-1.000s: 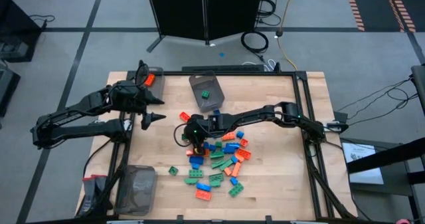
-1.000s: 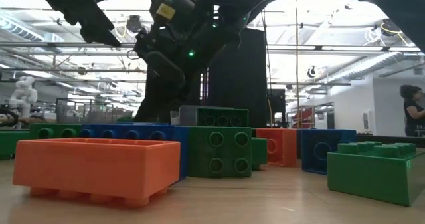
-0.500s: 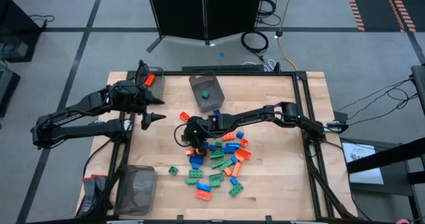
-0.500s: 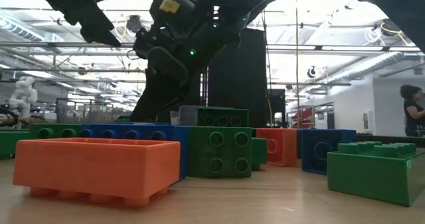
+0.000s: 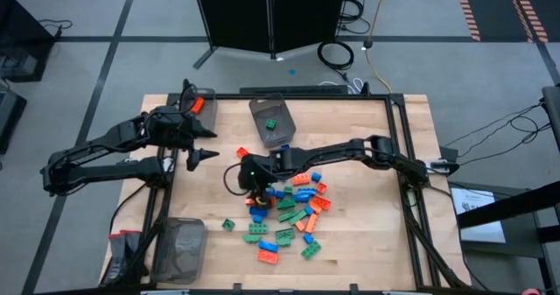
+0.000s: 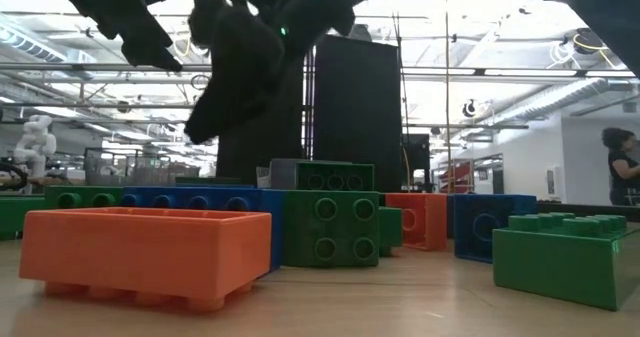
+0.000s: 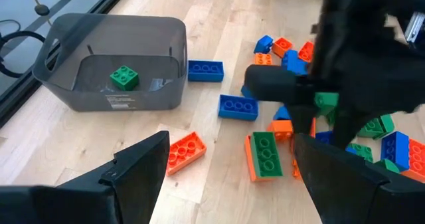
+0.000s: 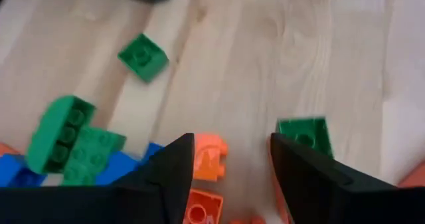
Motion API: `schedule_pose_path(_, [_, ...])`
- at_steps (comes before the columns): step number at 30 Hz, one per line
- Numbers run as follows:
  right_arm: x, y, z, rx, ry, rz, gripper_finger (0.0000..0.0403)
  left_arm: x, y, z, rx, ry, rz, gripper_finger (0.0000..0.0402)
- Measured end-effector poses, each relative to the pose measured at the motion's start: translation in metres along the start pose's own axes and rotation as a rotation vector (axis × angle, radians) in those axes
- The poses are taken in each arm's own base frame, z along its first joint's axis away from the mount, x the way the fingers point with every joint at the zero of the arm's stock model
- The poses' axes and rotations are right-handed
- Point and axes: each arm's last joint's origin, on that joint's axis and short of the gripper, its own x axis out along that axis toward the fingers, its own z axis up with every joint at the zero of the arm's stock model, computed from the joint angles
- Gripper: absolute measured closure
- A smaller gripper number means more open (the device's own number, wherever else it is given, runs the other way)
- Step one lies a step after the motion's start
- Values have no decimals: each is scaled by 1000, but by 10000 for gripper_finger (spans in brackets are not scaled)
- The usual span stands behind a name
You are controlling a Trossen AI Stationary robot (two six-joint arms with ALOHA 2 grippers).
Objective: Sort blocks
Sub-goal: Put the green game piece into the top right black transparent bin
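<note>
A pile of orange, green and blue blocks lies on the wooden table, a little toward its near edge. My right gripper hangs open above the pile's left end. In the right wrist view its fingers stand apart over an orange block and a green block that lie on the table. Nothing is between them. My left gripper waits open above the table's left part. In its own wrist view it faces the pile.
A dark bin with one green block in it stands at the far middle. Another bin stands off the near left corner. An orange block sits at the far left corner. Bare wood lies right of the pile.
My right gripper has risen from the blocks at the pile's left end and has tipped a little. The blocks under it lie where they were. My left arm has kept still.
</note>
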Motion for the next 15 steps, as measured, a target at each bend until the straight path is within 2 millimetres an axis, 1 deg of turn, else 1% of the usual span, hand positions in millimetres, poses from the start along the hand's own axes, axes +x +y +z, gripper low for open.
schedule_pose_path(4, [-15,1,19,-38,-34,-10,206,2,1,0,-3,11,0,79])
schedule_pose_path(7, [-23,-1,26,-74,-32,-69,206,3,1,0,-4,15,0,79])
schedule_pose_path(9, [-23,-4,24,-101,-12,-133,206,4,1,0,-4,18,0,79])
schedule_pose_path(11, [-19,-8,20,-128,6,-137,206,4,1,0,0,17,0,79])
schedule_pose_path(15, [-9,-15,5,-117,56,-119,206,4,1,0,6,18,0,79])
